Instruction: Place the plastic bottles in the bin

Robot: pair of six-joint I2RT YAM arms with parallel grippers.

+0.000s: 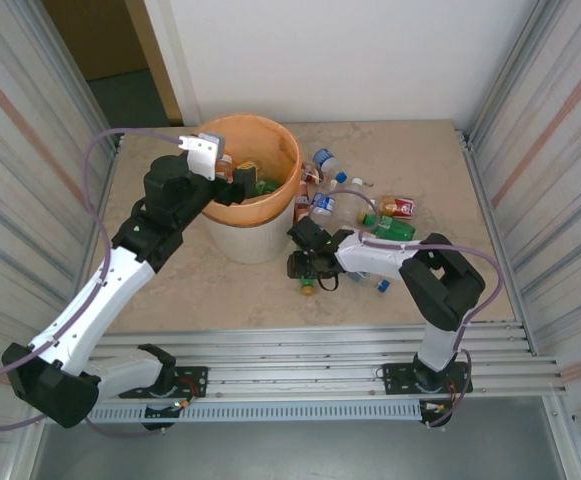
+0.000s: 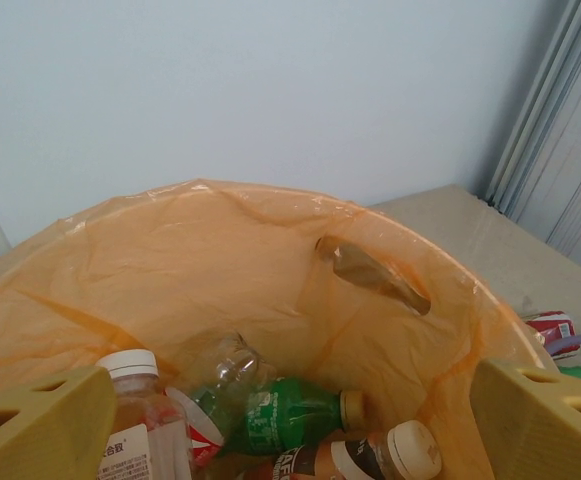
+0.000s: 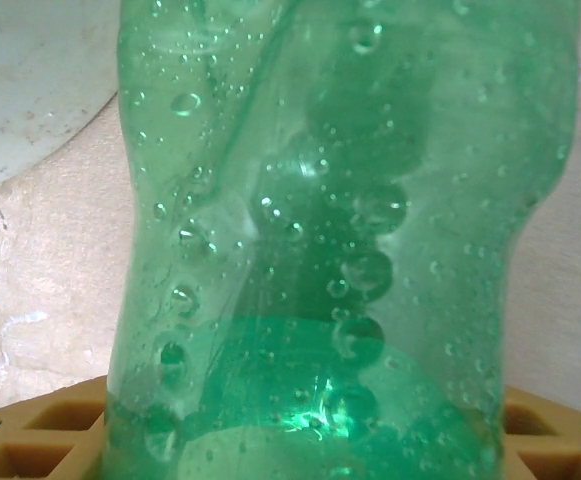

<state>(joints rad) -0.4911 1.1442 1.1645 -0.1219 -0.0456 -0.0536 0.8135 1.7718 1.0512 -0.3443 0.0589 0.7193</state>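
The bin (image 1: 270, 127), off-white with an orange bag liner (image 2: 220, 250), stands at the middle back of the table. Several plastic bottles lie inside it, among them a green one (image 2: 290, 415) and a white-capped one (image 2: 135, 410). My left gripper (image 1: 232, 180) (image 2: 290, 430) hangs open over the bin's mouth with nothing between its yellow fingers (image 2: 40, 430). On the table in front of the bin, my right gripper (image 1: 310, 268) is shut on a green bottle (image 3: 340, 250) with a yellow cap (image 1: 307, 290). The bottle spans the whole gap between the jaws.
More bottles lie scattered right of the bin: clear ones with blue caps (image 1: 325, 160) (image 1: 335, 207), a green one (image 1: 392, 229) and a red-labelled one (image 1: 398, 206). Metal walls close in both sides. A rail (image 1: 310, 350) runs along the near edge.
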